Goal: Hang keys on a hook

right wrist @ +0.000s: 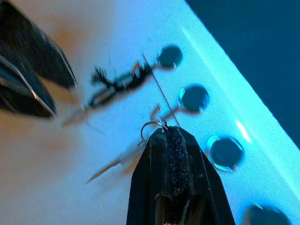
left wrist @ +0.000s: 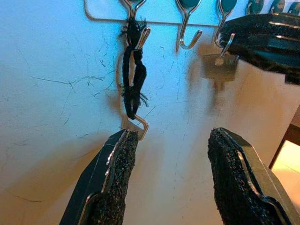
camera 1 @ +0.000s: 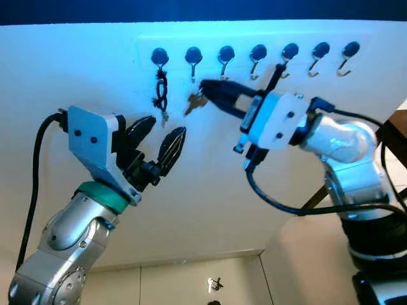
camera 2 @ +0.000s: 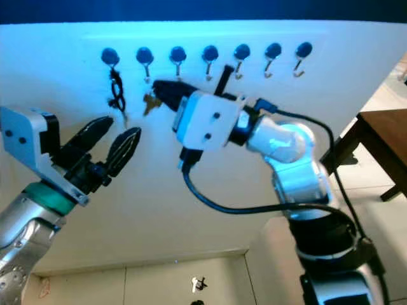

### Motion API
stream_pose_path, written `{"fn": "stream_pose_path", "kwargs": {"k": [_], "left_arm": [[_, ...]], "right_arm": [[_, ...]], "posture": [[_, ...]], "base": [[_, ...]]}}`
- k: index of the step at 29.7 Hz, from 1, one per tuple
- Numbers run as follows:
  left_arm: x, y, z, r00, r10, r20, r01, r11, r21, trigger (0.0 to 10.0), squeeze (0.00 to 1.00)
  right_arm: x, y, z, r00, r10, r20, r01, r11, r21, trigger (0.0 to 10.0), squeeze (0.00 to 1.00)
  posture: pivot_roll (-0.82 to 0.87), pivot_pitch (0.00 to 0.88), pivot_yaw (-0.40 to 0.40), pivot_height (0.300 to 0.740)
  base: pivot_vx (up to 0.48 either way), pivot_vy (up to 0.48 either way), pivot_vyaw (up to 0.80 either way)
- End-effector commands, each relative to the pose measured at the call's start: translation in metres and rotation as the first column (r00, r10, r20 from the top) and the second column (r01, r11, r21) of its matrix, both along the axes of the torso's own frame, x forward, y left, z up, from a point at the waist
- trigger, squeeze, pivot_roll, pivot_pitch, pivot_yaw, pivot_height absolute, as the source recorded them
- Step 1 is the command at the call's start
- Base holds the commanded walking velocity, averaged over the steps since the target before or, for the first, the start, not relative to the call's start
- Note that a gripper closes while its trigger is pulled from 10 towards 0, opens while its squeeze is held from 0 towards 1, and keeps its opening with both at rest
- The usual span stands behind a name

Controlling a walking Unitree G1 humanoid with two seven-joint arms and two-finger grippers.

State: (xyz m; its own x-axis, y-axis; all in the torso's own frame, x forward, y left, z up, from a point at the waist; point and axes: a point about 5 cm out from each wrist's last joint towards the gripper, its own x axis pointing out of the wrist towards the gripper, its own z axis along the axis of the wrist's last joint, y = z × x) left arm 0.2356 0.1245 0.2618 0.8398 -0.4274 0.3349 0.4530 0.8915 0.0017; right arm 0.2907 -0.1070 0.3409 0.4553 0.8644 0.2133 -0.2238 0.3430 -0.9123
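A row of blue-capped metal hooks (camera 1: 258, 53) runs along the top of a white wall. A black cord with a key (camera 1: 161, 94) hangs from the first hook (camera 1: 159, 57). My right gripper (camera 1: 205, 88) is shut on the ring of a brass key set (camera 1: 195, 102), its tip just under the second hook (camera 1: 193, 57). In the right wrist view the key ring (right wrist: 149, 126) sits at the fingertip beside that hook (right wrist: 193, 98). Below the black cord (left wrist: 133, 75) my left gripper (left wrist: 173, 140) stands open and holds nothing.
Several hooks to the right of the second one (camera 1: 321, 51) are bare. A brown wooden table (camera 2: 381, 143) stands at the far right. On the pale floor below the wall lies a small dark object (camera 1: 214, 284).
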Motion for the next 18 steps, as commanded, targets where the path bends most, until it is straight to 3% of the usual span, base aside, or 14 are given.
{"fn": "stream_pose_path", "kwargs": {"k": [1, 8, 18], "left_arm": [[0.002, -0.002, -0.003, 1.000, -0.016, -0.018, 0.016, 1.000, 0.001, 10.0, 0.00], [0.002, -0.003, -0.002, 1.000, -0.020, -0.018, 0.020, 1.000, -0.001, 10.0, 0.00], [0.003, -0.003, -0.001, 1.000, -0.017, -0.015, 0.017, 1.000, 0.000, 10.0, 0.00]], "right_arm": [[-0.003, -0.002, 0.004, 0.999, -0.013, 0.041, 0.015, 0.999, -0.039, 10.0, 0.00], [0.000, -0.003, 0.009, 0.998, -0.025, 0.060, 0.027, 0.999, -0.038, 10.0, 0.00], [0.000, 0.012, 0.014, 0.997, 0.040, 0.066, -0.042, 0.999, 0.028, 10.0, 0.00]], "posture": [[-0.08, 0.068, 0.093, 0.740], [-0.08, 0.070, 0.091, 0.740], [-0.08, 0.071, 0.089, 0.740]], "base": [[0.000, 0.000, 0.00], [0.000, 0.000, 0.00], [0.000, 0.000, 0.00]]}}
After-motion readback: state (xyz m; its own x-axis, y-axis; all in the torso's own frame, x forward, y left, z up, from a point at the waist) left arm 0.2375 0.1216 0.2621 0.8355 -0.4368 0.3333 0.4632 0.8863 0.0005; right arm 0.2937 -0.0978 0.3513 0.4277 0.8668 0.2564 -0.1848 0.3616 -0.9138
